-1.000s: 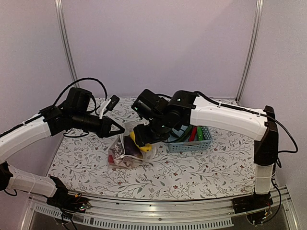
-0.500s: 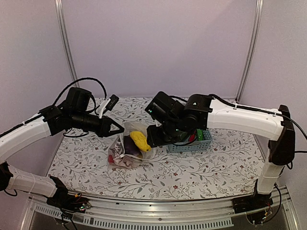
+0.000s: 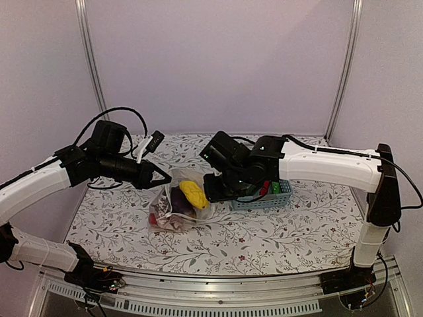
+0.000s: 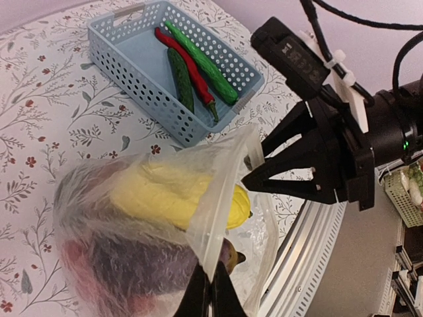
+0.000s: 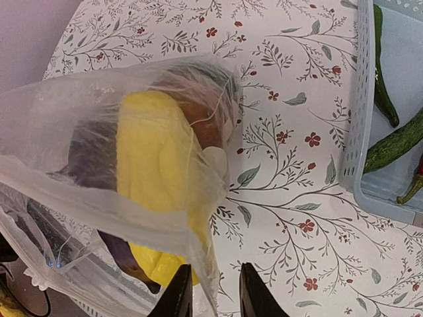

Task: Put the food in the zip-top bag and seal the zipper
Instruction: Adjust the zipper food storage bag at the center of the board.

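Note:
The clear zip-top bag [image 3: 173,206] lies left of centre, its mouth held up. My left gripper [image 4: 213,294] is shut on the bag's rim, where the zipper [image 4: 221,198] runs. Inside the bag I see a yellow lemon-like piece [image 5: 155,178] on a dark purple eggplant [image 5: 125,254], with red pieces lower down. My right gripper [image 5: 215,294] is at the opposite side of the mouth. Its jaws stand a little apart, with the bag's thin edge hanging between them. Two green cucumbers [image 4: 201,63] and a red chili [image 4: 185,63] lie in the basket.
The light-blue slotted basket [image 3: 264,200] stands to the right of the bag, just behind my right wrist. A floral cloth [image 3: 277,231] covers the table. A metal rail [image 3: 218,281] runs along the near edge.
My right gripper has let the yellow piece go into the bag and pulled back to the bag's right side, its jaws narrowing. The left gripper has kept its hold.

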`<state>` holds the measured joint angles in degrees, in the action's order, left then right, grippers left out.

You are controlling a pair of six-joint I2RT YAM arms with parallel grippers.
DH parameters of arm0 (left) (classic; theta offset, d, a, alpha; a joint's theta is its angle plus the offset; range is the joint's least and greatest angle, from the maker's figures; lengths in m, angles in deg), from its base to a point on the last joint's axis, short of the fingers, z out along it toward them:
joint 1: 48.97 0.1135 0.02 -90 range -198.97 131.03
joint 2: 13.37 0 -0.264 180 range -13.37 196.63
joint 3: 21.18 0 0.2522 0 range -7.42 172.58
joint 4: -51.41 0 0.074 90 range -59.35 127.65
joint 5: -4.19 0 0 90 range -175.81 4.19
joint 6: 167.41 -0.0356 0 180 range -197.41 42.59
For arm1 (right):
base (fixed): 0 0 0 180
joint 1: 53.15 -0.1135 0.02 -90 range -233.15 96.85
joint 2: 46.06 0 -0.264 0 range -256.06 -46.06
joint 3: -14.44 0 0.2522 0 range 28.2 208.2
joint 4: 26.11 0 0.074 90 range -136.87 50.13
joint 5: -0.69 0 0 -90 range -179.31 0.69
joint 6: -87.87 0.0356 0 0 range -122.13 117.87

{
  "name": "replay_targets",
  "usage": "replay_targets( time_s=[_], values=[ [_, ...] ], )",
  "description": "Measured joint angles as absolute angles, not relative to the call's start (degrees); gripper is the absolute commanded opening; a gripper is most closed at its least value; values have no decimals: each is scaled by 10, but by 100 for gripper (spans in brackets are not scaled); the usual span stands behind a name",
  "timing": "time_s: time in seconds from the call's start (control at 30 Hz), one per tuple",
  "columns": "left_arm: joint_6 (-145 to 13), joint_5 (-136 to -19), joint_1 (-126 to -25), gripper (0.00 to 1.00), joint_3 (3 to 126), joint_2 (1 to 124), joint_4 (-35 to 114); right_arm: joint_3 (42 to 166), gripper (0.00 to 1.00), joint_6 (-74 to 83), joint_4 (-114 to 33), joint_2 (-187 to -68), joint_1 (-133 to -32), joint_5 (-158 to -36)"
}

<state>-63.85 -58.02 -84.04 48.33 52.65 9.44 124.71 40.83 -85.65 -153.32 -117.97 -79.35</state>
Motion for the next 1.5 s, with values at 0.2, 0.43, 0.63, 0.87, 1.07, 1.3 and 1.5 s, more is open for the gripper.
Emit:
replay_targets(
  time_s=[0.2, 0.43, 0.63, 0.87, 1.07, 1.3, 1.5],
  values=[
    [-638, -580, -840, 0, 483, 526, 94, 1245, 0, 415, -843, -1533, -1177, -802],
    [-639, -580, -834, 0, 487, 527, 90, 1245, 0, 414, -818, -1529, -1176, -829],
    [-654, -575, -830, 0, 571, 552, 31, 1246, 0, 400, -785, -1476, -1185, -849],
    [-670, -575, -829, 26, 619, 581, -17, 1243, 0, 397, -737, -1447, -1191, -853],
    [-668, -592, -832, 82, 600, 576, -20, 1209, 0, 419, -719, -1452, -1191, -833],
    [-654, -654, -862, 100, 502, 478, -9, 1204, 0, 435, -711, -1459, -1191, -789],
    [-603, -682, -883, 100, 415, 369, -1, 1204, 0, 436, -705, -1467, -1187, -777]
  ],
)
